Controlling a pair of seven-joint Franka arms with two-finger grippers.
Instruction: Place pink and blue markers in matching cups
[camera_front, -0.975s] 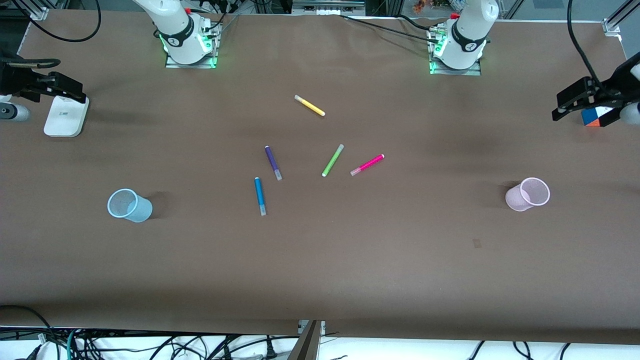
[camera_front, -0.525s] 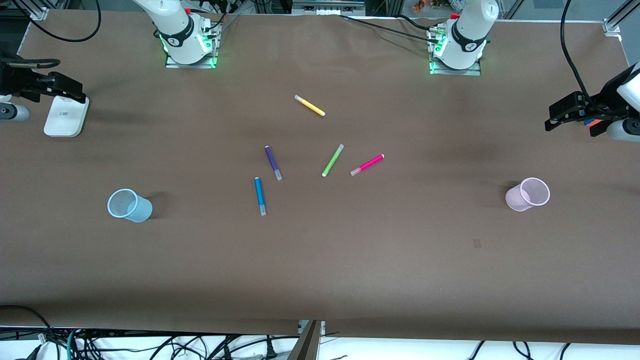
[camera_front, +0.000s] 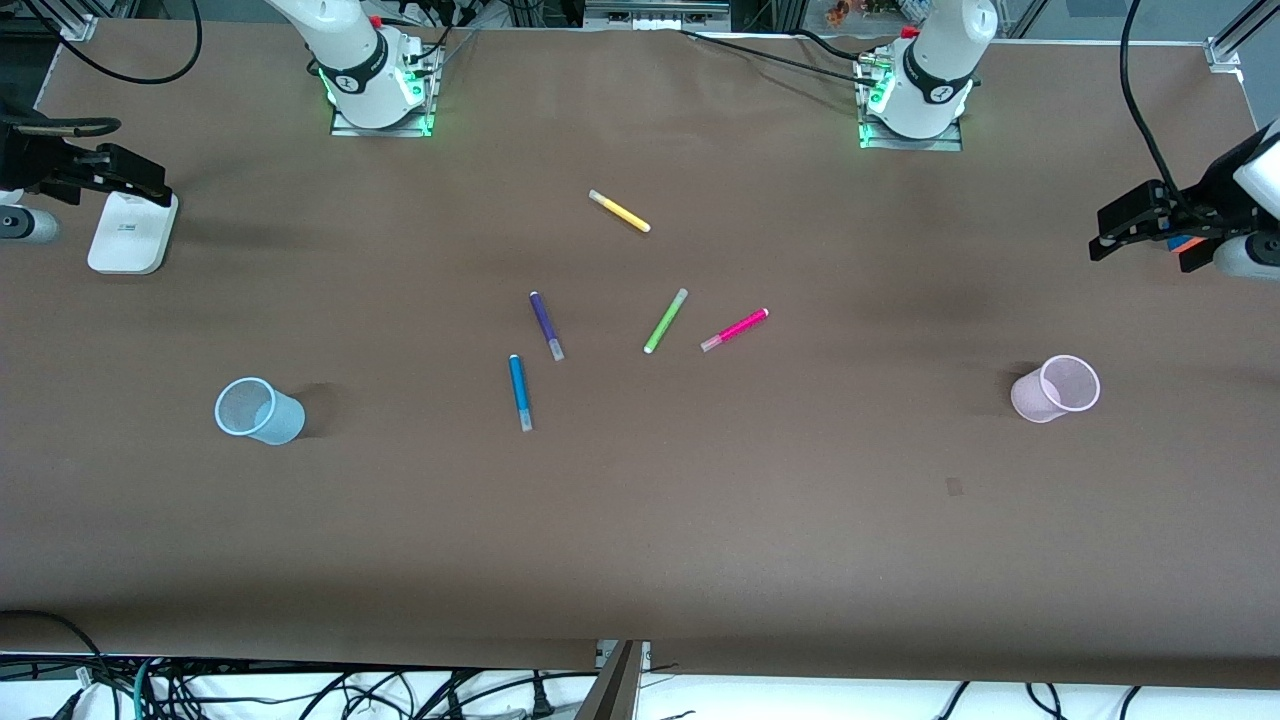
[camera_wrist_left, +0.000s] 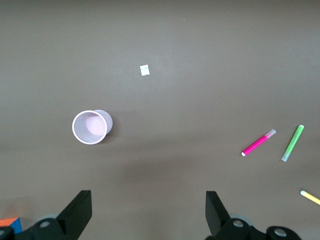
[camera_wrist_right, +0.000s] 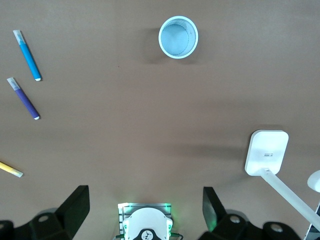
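Observation:
The pink marker (camera_front: 735, 329) and the blue marker (camera_front: 519, 392) lie flat near the table's middle. The pale pink cup (camera_front: 1056, 388) stands upright toward the left arm's end, and the light blue cup (camera_front: 258, 410) toward the right arm's end. My left gripper (camera_front: 1110, 235) hangs open and empty over the table's left-arm end. Its wrist view shows the pink cup (camera_wrist_left: 90, 127) and pink marker (camera_wrist_left: 258, 142) ahead of its open gripper (camera_wrist_left: 148, 210). My right gripper (camera_front: 150, 180) hangs open and empty over the right-arm end. Its wrist view (camera_wrist_right: 144, 205) shows the blue cup (camera_wrist_right: 178, 37) and blue marker (camera_wrist_right: 29, 55).
A purple marker (camera_front: 546, 325), a lime-green marker (camera_front: 665, 320) and a yellow marker (camera_front: 619, 211) lie among the task markers. A white device (camera_front: 130, 232) sits under the right gripper. A coloured cube (camera_front: 1180, 243) sits under the left gripper. A small pale scrap (camera_wrist_left: 144, 70) lies beside the pink cup.
My left gripper has shifted a little toward the table's middle, now covering most of the coloured cube. The right arm, markers and cups have not moved.

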